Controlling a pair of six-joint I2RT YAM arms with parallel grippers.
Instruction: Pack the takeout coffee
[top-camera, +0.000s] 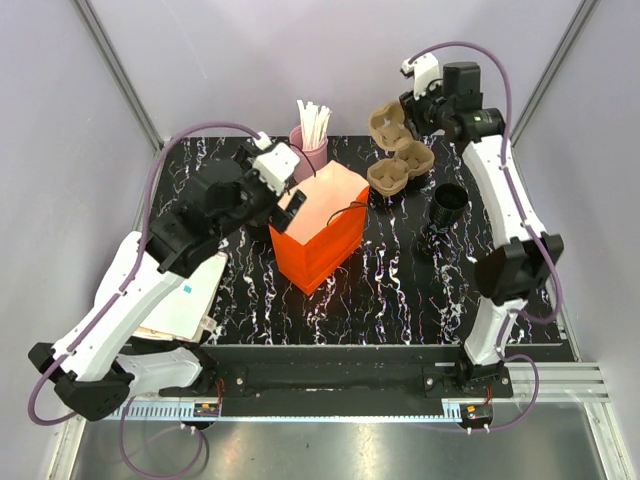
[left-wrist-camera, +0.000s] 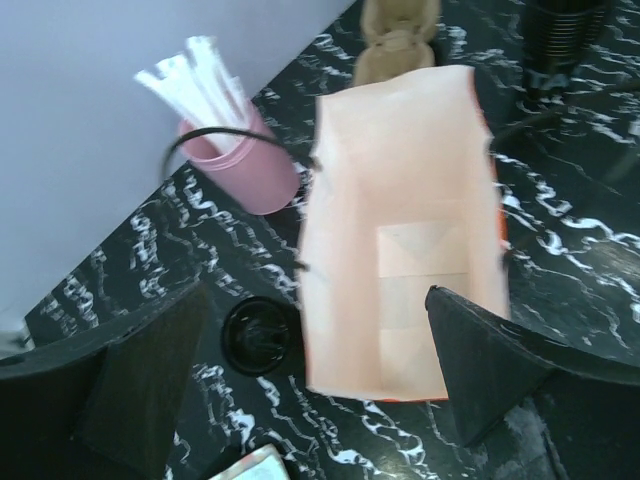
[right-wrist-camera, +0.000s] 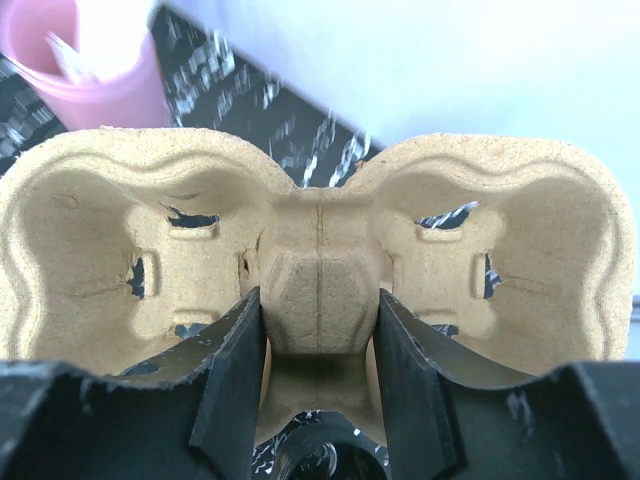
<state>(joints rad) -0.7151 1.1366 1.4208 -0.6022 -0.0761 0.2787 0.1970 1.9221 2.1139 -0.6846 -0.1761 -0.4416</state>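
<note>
Under left gripper (left-wrist-camera: 314, 292), takeout coffee (left-wrist-camera: 258, 335) (beside bag (left-wrist-camera: 400, 200))

The cup carrier (right-wrist-camera: 520, 250) is rough matt pulp, the bag (left-wrist-camera: 400, 200) smooth paper.

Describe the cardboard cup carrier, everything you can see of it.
The cup carrier is tan moulded pulp, rough and matte: round empty cup wells either side of a raised centre post, with small slots cut in the walls. The right gripper pinches that post between its fingers and holds the carrier over the table's far edge, just right of the orange bag.
</note>
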